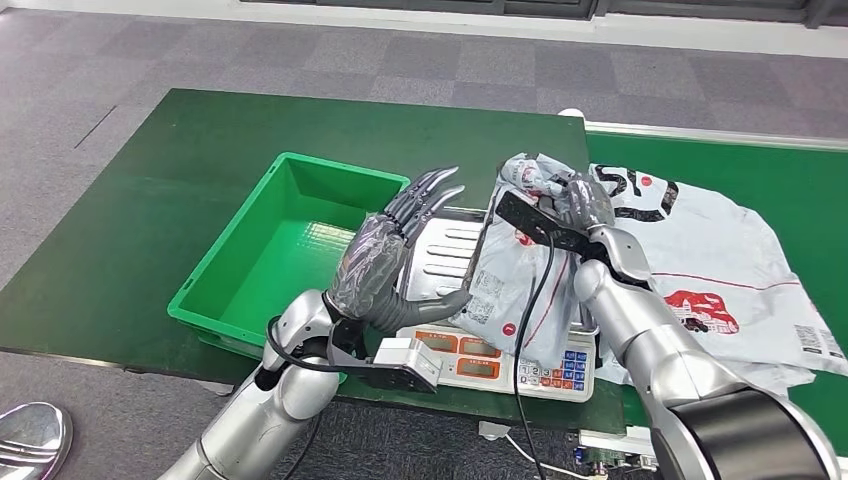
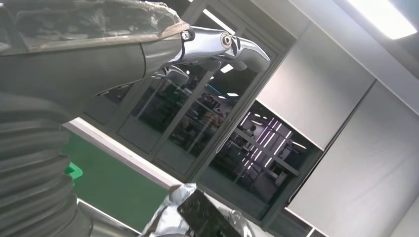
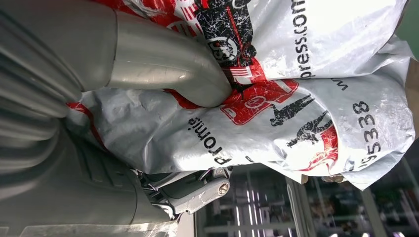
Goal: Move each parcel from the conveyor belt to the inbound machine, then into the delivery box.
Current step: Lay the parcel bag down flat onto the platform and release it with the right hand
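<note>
A grey plastic parcel bag [image 1: 510, 285] with red and black print hangs upright over the weighing machine [image 1: 470, 355]. My right hand [image 1: 577, 205] grips its bunched top. In the right wrist view my thumb [image 3: 163, 64] presses into the bag [image 3: 306, 98]. My left hand [image 1: 390, 262] is held up beside the bag, on its left, fingers spread and holding nothing. Its thumb reaches to the bag's lower left edge. The left wrist view has my fingers [image 2: 222, 44] spread in the air, with the bag's top [image 2: 168, 215] beyond them. The green delivery box [image 1: 290, 250] lies left of the machine.
Another large grey parcel bag [image 1: 720, 265] lies flat on the green conveyor belt [image 1: 800, 190] to the right. The machine has a steel platform [image 1: 445, 245] and a keypad [image 1: 560, 370] at its front. A black cable [image 1: 530, 330] hangs from my right wrist.
</note>
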`<move>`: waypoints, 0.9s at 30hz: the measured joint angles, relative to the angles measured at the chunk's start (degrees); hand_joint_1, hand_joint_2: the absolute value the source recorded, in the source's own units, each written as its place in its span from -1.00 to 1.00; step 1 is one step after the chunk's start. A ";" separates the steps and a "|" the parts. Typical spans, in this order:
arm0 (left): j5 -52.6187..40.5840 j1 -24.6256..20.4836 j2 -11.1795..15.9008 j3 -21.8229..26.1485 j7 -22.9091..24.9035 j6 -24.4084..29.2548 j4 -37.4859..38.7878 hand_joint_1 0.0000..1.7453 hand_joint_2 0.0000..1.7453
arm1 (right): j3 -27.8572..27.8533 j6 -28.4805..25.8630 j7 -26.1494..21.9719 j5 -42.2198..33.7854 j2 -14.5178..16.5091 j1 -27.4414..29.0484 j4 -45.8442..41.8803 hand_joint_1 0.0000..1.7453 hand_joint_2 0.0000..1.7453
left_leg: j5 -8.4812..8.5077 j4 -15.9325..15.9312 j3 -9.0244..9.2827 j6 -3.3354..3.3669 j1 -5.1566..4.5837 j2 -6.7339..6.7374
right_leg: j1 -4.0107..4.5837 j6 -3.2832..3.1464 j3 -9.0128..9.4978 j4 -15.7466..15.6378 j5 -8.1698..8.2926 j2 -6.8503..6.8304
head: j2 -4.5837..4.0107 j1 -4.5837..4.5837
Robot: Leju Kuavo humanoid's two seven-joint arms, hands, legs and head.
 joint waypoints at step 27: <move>-1.94 -1.13 0.00 -0.99 0.65 -0.04 0.77 -1.00 1.00 | -0.89 -16.97 -11.92 -4.63 -0.28 4.21 -2.66 -1.00 1.00 | 0.00 0.01 0.01 0.00 -0.01 0.05 | -0.01 0.00 -0.03 -0.01 0.00 0.03 | 0.00 0.00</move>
